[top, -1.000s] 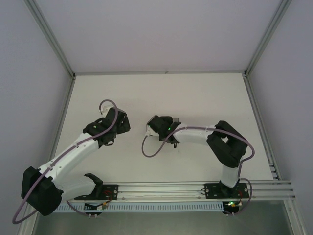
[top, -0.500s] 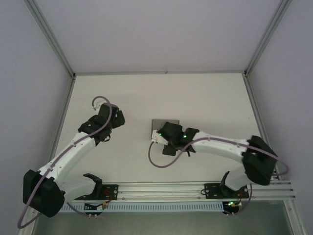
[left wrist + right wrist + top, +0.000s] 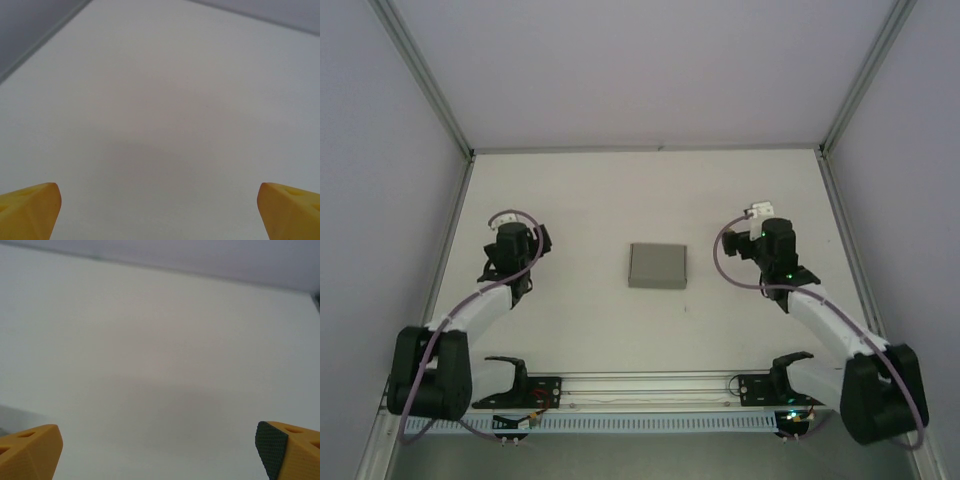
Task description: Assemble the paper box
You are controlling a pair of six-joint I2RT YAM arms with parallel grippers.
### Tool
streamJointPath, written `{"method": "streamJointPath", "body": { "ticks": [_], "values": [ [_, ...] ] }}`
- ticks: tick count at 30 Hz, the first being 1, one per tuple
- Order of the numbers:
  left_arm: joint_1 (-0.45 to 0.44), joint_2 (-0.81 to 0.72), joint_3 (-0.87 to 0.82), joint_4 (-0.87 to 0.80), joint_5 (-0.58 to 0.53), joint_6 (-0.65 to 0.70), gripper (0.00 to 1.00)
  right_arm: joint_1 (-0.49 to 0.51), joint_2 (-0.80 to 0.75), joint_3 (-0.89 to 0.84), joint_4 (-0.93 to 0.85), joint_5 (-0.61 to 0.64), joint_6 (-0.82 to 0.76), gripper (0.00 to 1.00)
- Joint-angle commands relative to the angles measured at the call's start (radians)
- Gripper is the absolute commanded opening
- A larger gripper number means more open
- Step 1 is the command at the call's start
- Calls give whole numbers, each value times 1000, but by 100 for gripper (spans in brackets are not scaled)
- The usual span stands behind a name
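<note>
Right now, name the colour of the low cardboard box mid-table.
The low cardboard box is plain grey, clearest in the top external view.

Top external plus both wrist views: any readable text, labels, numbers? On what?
None readable in any view.
The paper box: plain grey, no print.
The table: bare white, no marks.
The left end effector and right end effector: plain yellow, no lettering.

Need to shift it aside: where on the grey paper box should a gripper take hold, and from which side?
Probably from straight above: the paper box lies flat and low on the table, so its side walls offer little height for a sideways approach. Close the jaws across its shorter span, on the near and far long walls at mid-length.
</note>
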Motion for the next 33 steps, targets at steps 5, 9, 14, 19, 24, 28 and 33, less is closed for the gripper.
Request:
{"method": "streamJointPath", "body": {
  "ticks": [5, 9, 14, 19, 24, 28, 33],
  "values": [
    [38, 148, -48, 345, 142, 111, 100, -50, 235, -122, 509, -32, 90, 100],
    [50, 287, -129, 623, 172, 116, 100, -62, 286, -116, 585, -118, 48, 100],
    [49, 338, -113, 642, 212, 139, 100, -137, 330, -103, 590, -171, 125, 100],
    [45, 332, -108, 618, 209, 141, 100, -256, 413, -134, 728, -333, 228, 100],
    [31, 339, -92, 598, 216, 166, 100, -256, 400, -130, 695, -331, 220, 100],
    [27, 338, -88, 589, 222, 171, 100, -257, 408, -135, 725, -337, 219, 100],
    [27, 339, -86, 588, 223, 170, 100, -255, 411, -130, 716, -356, 211, 100]
  ]
}}
